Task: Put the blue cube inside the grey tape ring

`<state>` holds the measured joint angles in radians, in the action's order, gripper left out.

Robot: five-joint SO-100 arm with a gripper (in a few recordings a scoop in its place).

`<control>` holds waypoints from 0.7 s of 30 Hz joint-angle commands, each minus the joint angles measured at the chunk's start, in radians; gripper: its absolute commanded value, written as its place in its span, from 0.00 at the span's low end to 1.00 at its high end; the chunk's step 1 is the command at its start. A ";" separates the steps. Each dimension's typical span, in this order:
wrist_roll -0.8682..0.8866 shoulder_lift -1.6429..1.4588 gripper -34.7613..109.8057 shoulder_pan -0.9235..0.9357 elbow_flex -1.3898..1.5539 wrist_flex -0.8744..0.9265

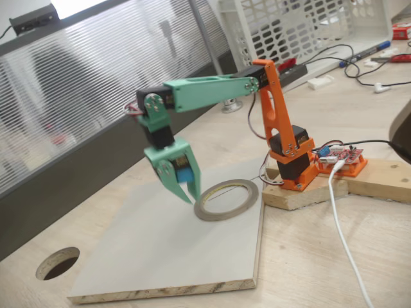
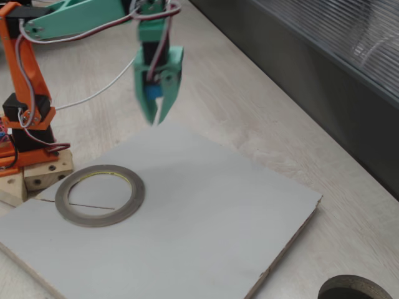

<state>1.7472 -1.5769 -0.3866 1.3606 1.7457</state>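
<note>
A: Status of pick?
B: Done. Gripper [image 1: 187, 190] clamps the cube [image 1: 185, 175] between its jaws, lifted off the board [image 2: 206, 230].
A: Placement?
B: Pending. Ring [image 2: 100, 195] lies flat on the board, empty; the gripper hangs just beside it, not over it. Left: shift across, lower, release.

First fixed view: you look from the bench's side, slightly raised, facing the arm's base [image 1: 292, 163] and window blinds.
Second fixed view: closer and higher, from the opposite side, angled down.
Shared: grey board [image 1: 160, 250], grey tape ring [image 2: 100, 194], tool [image 2: 158, 106].
</note>
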 commanded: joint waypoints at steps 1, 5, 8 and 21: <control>0.014 -0.115 0.26 0.262 0.104 0.009; 0.014 -0.167 0.26 0.402 0.241 0.008; 0.014 -0.235 0.26 0.443 0.341 0.008; 0.014 -0.400 0.26 0.523 0.776 -0.434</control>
<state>1.7503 -1.9159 0.1089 2.0509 1.4005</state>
